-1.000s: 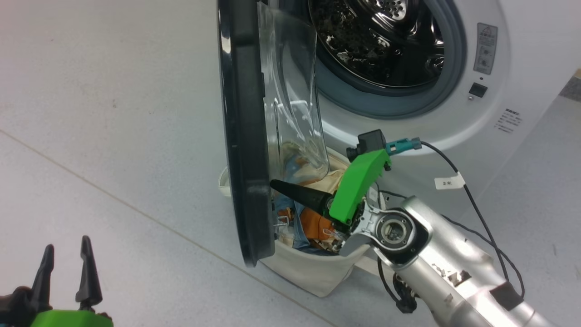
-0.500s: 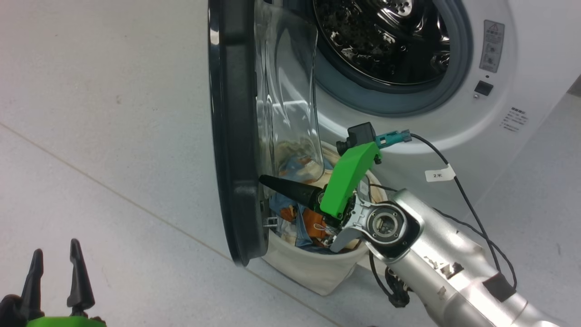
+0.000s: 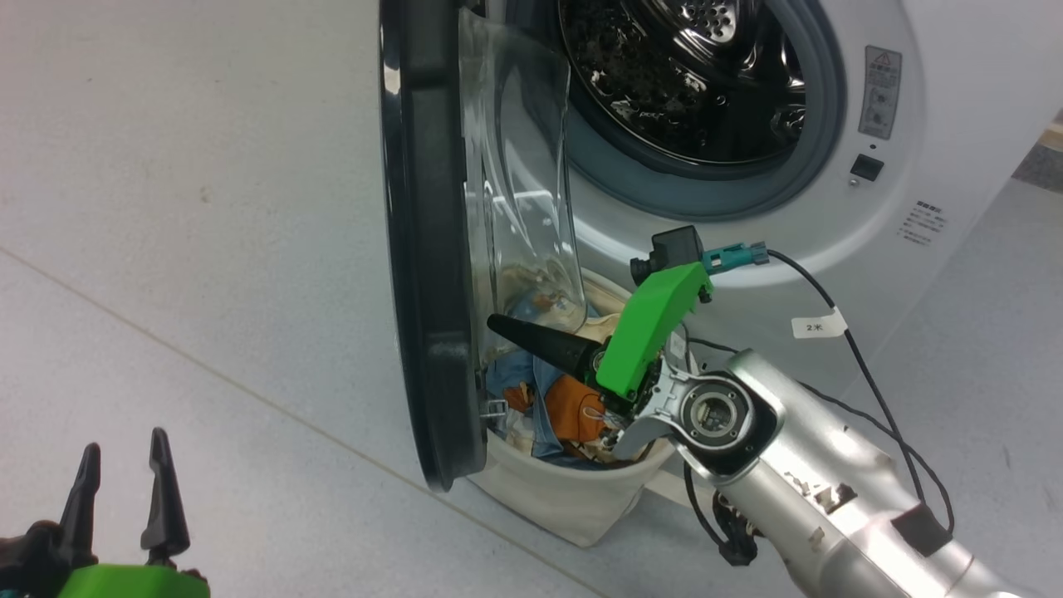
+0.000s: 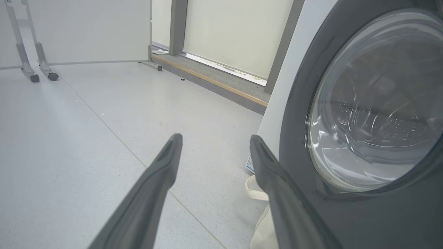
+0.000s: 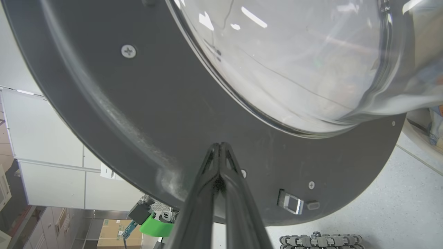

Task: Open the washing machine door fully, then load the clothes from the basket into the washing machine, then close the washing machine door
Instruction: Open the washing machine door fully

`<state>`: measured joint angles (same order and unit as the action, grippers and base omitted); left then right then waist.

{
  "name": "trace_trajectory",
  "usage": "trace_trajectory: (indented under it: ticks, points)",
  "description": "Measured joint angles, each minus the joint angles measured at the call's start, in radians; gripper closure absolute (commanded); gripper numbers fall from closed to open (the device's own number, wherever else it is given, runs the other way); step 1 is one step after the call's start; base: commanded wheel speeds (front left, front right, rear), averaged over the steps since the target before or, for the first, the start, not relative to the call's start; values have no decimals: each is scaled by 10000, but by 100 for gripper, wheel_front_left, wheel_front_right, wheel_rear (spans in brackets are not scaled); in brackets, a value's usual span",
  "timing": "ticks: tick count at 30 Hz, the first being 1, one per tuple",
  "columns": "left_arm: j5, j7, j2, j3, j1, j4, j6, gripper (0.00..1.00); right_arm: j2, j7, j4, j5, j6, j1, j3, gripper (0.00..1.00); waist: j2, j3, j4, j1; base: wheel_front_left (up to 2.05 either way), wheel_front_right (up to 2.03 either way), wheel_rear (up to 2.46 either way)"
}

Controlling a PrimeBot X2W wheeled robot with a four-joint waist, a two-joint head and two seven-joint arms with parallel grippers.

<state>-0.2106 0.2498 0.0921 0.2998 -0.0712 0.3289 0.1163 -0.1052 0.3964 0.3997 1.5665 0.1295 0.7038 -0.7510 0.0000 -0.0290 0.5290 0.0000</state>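
The right fingers [image 3: 544,345], long and dark, are pressing together on nothing, their tips pointing at the inner rim of the large round black-rimmed glass door [image 3: 423,249]; I cannot tell whether they are touching it. The left fingers [image 3: 159,498] are standing spread and empty above the grey floor [image 3: 208,208]. The white front-loading washing machine [image 3: 955,100] is standing with that door open. Below, the round cream canvas basket [image 3: 565,498] is holding the light-blue and orange printed clothes [image 3: 573,407].
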Motion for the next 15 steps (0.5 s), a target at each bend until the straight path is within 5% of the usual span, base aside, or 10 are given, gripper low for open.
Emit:
trace_trajectory:
  ticks: [15]
  points:
    - [65, 0, -52, 27, -184, -267, 75, 0, 33, -19, -2, -86, 0, -6, -307, 100, 0, -739, 156, 1, 0, 0, 0]
